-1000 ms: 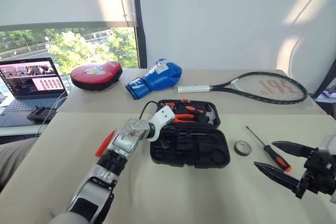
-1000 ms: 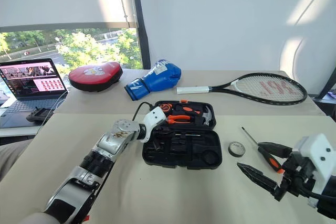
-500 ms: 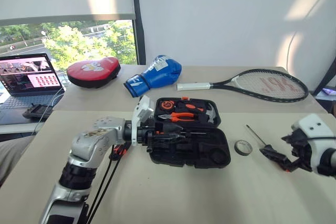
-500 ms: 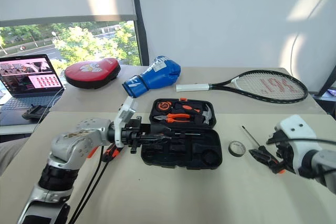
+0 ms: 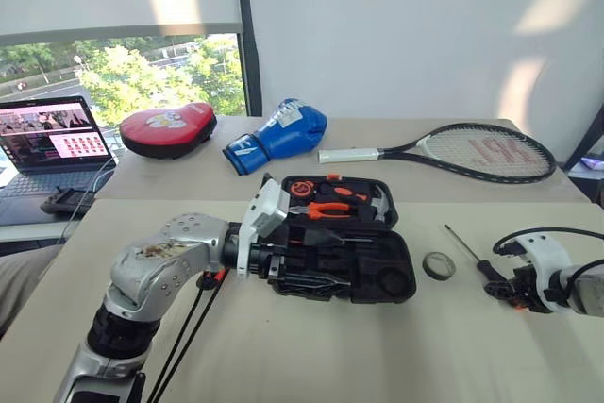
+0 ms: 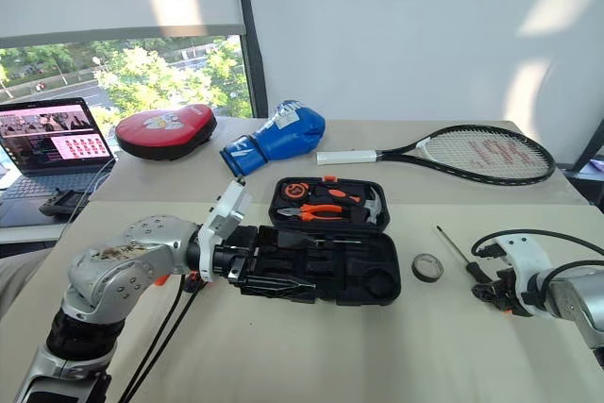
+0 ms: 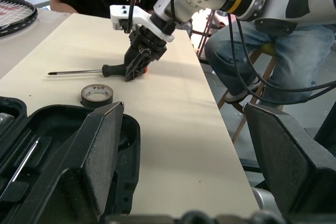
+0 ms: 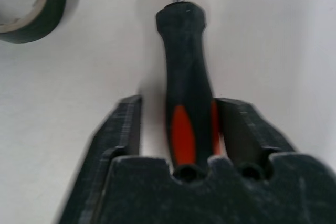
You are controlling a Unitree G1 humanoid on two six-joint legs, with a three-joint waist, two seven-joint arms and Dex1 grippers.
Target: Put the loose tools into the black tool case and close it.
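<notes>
Pliers (image 5: 326,209), hammer (image 5: 381,203) inside open black tool case (image 5: 396,280)

matt plastic tool case (image 5: 363,266), bare metal screwdriver shaft (image 5: 461,243)

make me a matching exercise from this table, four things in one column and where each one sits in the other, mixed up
Things:
1. screwdriver
2. tape roll
3. pliers
4. tennis racket

Places:
A. inside the open tool case
B. between the right hand's fingers
C. on the table between case and screwdriver
D. far side of the table, beside the blue boxing glove

Pairs: 1-B, 2-C, 3-A, 4-D
</notes>
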